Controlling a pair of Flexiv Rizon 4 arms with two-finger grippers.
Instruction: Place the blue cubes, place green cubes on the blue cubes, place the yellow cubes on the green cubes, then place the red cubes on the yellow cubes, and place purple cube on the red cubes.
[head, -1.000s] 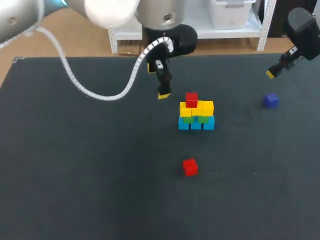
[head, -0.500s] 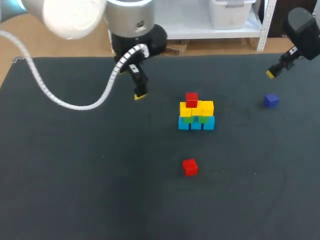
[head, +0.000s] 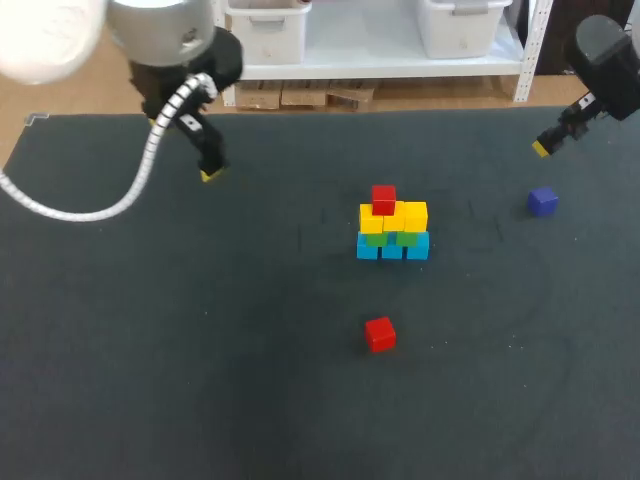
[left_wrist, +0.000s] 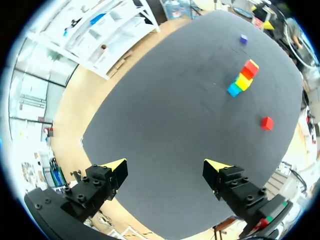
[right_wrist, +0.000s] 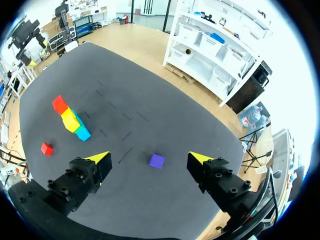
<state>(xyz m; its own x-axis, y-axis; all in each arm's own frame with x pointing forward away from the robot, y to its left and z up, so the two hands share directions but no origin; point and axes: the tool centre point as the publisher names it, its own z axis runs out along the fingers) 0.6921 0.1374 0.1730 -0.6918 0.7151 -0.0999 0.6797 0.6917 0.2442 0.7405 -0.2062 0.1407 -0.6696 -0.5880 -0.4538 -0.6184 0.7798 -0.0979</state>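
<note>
A stack stands mid-table: blue cubes (head: 392, 249) at the bottom, green cubes (head: 390, 238) on them, yellow cubes (head: 396, 217) above, and one red cube (head: 383, 199) across the left and middle yellow ones. A second red cube (head: 379, 333) lies loose in front of the stack. The purple cube (head: 542, 201) sits alone at the right. My left gripper (head: 210, 172) hangs open and empty over the far left of the table; its wrist view shows the stack (left_wrist: 242, 79) far ahead. My right gripper (right_wrist: 148, 158) is open and empty, high above the purple cube (right_wrist: 156, 160).
The dark table mat (head: 200, 350) is bare around the stack. The left arm's white cable (head: 120, 195) loops over the far left part of the table. The table's back edge runs just behind both grippers.
My left arm has swung left, away from the stack, with nothing in its gripper. The right arm and all the cubes have stayed put.
</note>
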